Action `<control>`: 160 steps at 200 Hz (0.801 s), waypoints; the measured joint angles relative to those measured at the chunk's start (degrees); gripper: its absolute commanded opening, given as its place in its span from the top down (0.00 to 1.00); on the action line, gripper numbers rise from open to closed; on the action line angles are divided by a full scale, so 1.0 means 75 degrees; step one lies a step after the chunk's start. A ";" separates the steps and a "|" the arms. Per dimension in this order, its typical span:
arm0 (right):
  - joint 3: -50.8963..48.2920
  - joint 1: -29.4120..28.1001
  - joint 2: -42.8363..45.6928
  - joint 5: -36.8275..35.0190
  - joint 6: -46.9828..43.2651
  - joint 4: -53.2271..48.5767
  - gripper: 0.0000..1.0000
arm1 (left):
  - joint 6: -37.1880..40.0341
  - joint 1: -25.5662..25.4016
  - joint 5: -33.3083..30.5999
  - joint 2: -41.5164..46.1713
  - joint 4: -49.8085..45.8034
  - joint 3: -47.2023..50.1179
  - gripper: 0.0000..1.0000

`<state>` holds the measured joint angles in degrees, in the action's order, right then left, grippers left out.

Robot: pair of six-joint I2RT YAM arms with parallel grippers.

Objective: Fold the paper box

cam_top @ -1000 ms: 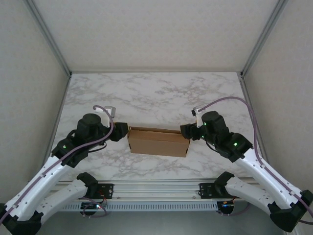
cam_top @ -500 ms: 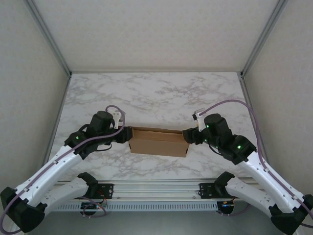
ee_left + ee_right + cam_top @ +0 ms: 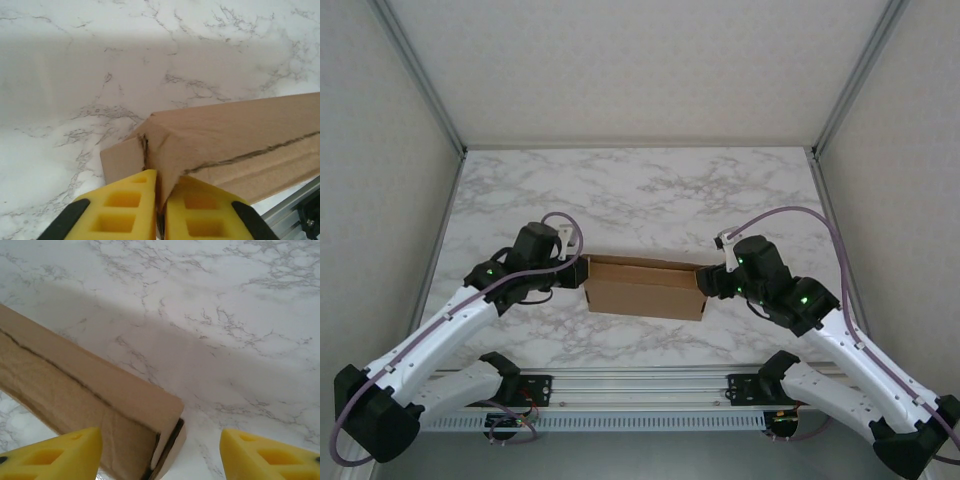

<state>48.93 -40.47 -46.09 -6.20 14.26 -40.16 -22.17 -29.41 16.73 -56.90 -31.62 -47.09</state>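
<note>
Left gripper (image 3: 160, 194) pinches one end of the plain brown cardboard box (image 3: 645, 288); right gripper (image 3: 160, 437), jaws wide, likely needs to clamp the opposite end next.

This is a robot lab test cell: a marble-patterned tabletop (image 3: 640, 190) lies under the jaws of the left gripper (image 3: 582, 272) and right gripper (image 3: 703, 282), plain pale panels (image 3: 640, 60) on metal posts (image 3: 420, 75) stand beyond them, and an aluminium mounting rail (image 3: 640, 385) runs along the tabletop's near edge.

— Can you read any word, number or label here?
— No, none is readable. The paper box (image 3: 645, 290) has a plain brown surface, without print on the sides that show.
</note>
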 measured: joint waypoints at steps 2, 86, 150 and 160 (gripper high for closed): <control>-0.0009 0.0000 0.0000 0.0000 0.0015 0.0003 0.37 | -0.0009 0.0003 0.0003 -0.0012 0.0000 -0.0006 0.93; -0.0134 0.0012 -0.0082 -0.0224 0.0128 -0.0020 0.34 | -0.0047 0.0143 0.0321 -0.0119 -0.0020 -0.0134 0.95; -0.0114 0.0076 -0.0297 -0.0833 0.0303 -0.0023 0.33 | -0.0067 0.0143 0.0312 -0.0189 0.0035 -0.0134 0.97; -0.0079 0.0093 -0.0297 -0.0842 0.0303 -0.0038 0.33 | -0.0067 0.0143 0.0286 -0.0189 0.0035 -0.0134 0.97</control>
<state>48.34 -39.77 -48.31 -12.51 16.53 -40.45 -22.68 -28.34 18.87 -58.33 -31.35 -48.10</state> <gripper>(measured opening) 0.666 0.050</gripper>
